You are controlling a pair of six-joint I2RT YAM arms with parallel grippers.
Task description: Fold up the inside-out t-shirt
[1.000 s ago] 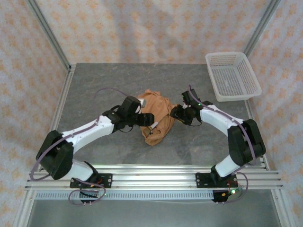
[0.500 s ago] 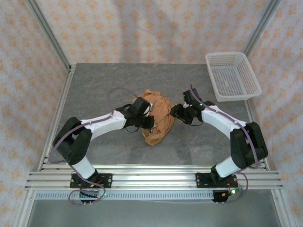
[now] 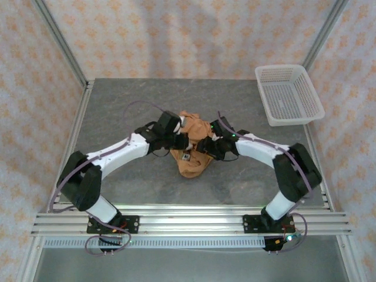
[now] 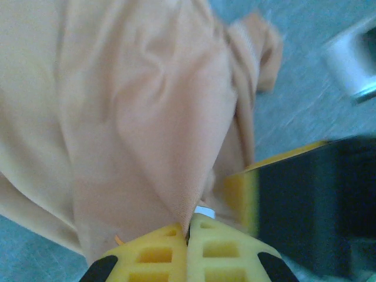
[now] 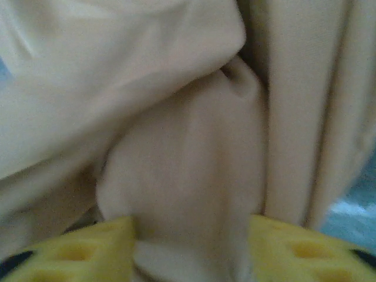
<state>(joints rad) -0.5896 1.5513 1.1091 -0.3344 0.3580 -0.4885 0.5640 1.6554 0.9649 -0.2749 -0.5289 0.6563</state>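
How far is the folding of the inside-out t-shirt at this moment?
Done: nothing is folded yet; the t-shirt lies in a crumpled heap on the table. In hand: the left gripper is shut on a pinch of its cloth, and a thick fold sits between the fingers of the right gripper, though I cannot tell whether it is clamped. To do: spreading the shirt flat and every fold.
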